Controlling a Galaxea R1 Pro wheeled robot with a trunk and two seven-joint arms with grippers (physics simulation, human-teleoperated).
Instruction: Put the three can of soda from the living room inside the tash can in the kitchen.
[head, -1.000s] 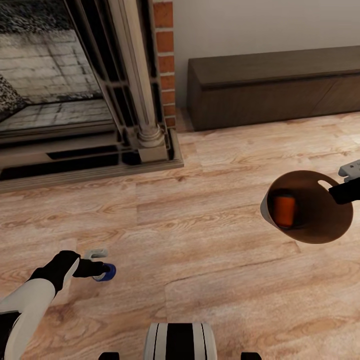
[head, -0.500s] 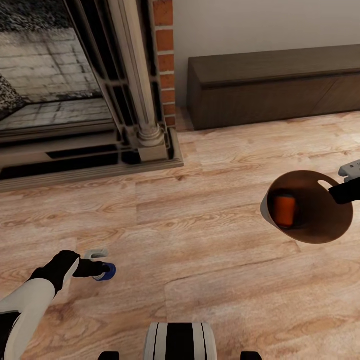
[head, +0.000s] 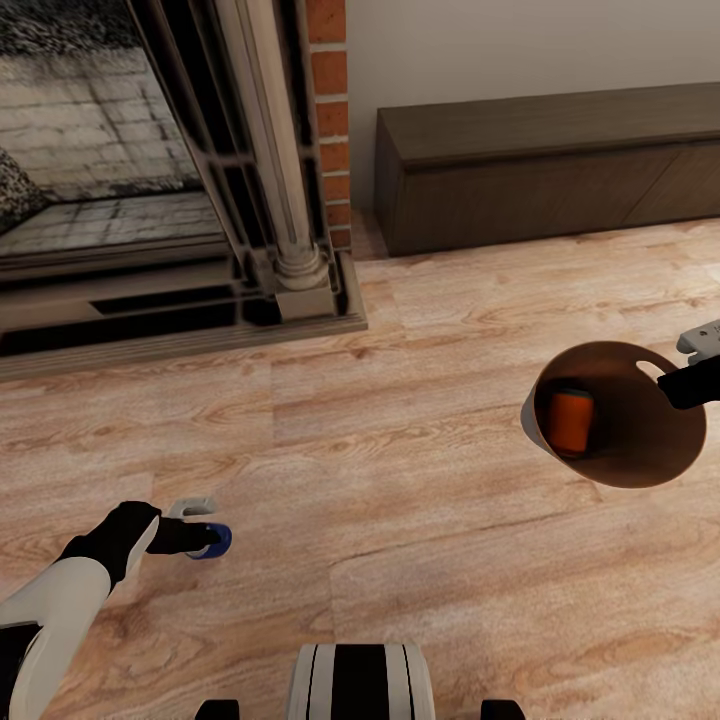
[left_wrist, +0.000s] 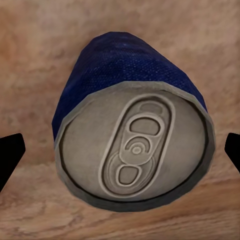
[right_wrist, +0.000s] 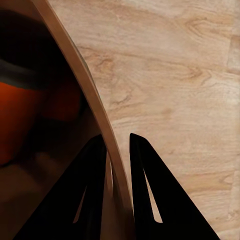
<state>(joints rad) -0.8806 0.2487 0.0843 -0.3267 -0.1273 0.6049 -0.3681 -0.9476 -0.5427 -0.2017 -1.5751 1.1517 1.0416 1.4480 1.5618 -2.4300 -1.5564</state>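
Head view: the left gripper (head: 205, 528), low at near left over the wood floor (head: 400, 420), is open around the blue soda can (head: 217, 541). At right, the right gripper (head: 678, 372) grips the trash can (head: 640, 440) rim; an orange soda can (head: 571, 421) lies inside. Brick fireplace (head: 150, 180) and dark low cabinet (head: 550, 165) stand far.

Left wrist view: blue can's grey top (left_wrist: 135, 152) sits between spread fingertips (left_wrist: 10, 155); contact cannot be told.

Right wrist view: fingers (right_wrist: 145, 190) pinch the bin's wall (right_wrist: 85, 85).

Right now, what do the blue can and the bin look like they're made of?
Blue can: likely thin metal, given its dull grey stamped top with a pull tab and matte blue painted side. Bin: unclear, maybe plastic or coated metal; thin smooth wall, grey outside, coppery-brown matte inside.
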